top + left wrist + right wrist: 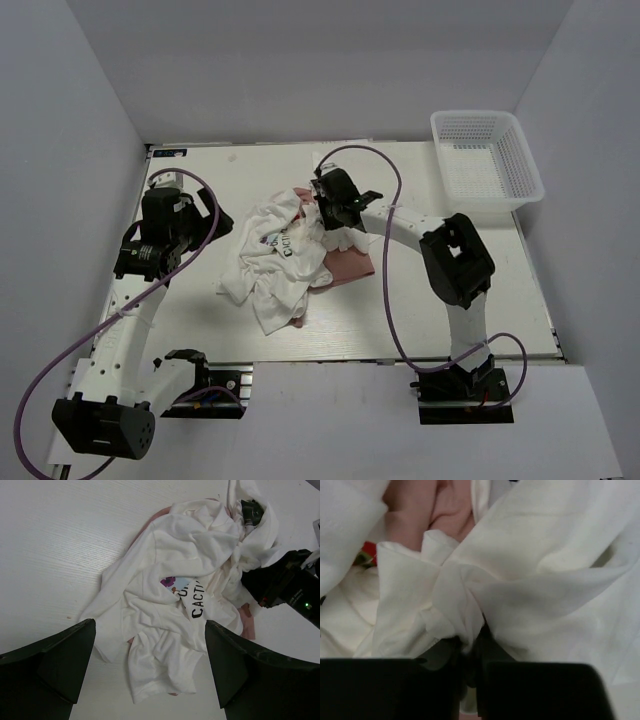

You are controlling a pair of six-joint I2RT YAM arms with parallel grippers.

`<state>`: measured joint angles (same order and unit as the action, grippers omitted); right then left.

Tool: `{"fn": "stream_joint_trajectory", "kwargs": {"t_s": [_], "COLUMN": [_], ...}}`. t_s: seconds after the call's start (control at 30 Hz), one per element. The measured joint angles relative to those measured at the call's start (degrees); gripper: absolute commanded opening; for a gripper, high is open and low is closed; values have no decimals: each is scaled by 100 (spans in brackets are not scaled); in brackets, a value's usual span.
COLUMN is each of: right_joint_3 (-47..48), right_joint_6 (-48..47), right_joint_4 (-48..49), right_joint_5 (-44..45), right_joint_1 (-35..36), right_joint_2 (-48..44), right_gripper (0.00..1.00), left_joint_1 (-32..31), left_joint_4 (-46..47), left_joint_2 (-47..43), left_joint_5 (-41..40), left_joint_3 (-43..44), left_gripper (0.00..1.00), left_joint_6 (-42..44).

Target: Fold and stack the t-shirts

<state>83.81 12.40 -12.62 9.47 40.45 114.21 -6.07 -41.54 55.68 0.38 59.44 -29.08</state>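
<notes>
Even, diffuse overhead light keeps all three views bright with faint soft shadows, the white table (pixel 250 170) washing out toward 11 o'clock in the left wrist view, while the right wrist view shows the white t-shirt (pixel 545 580) slightly blurred and its dark fingers (pixel 535 690) at 6 o'clock out of focus.

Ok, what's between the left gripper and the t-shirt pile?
Only a bare strip of table: the left wrist view shows the open left gripper facing the t-shirts with nothing in the way.

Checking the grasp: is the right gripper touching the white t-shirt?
Touching. Right wrist view: the right gripper pinches a bunched fold of the white t-shirt.
</notes>
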Motion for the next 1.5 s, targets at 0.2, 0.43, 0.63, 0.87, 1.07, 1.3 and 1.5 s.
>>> {"fn": "stream_joint_trajectory", "kwargs": {"t_s": [0.2,0.43,0.63,0.87,1.07,1.3,1.5], "right_joint_3": [634,1602,2293,5007,4398,4081,2841], "right_joint_6": [155,-131,-887,-1464,-1534,-1237,-739], "right_joint_4": [-531,-586,271,225,175,17,61], "right_joint_5": [977,2149,3195,3191,2999,1965,1255], "right_joint_1": [-197,-1340,-2319,-3314,-3794,-4472,-4610], "right_joint_2": [-98,-1504,-2079,-107,92,105,-44], "right_gripper": [0,0,0,0,0,0,85], "left_joint_1": [0,0,0,0,0,0,0], "left_joint_4": [2,35,85,107,107,109,107], "left_joint_2": [-2,-26,-39,-39,-39,-28,-13], "left_joint_5": [46,55,107,68,-59,-107,-120], "left_joint_3": [-9,-26,-90,-92,-92,-92,-92], "left_gripper": [100,100,100,100,100,100,100], "left_joint_6": [11,11,13,11,11,13,13]}}
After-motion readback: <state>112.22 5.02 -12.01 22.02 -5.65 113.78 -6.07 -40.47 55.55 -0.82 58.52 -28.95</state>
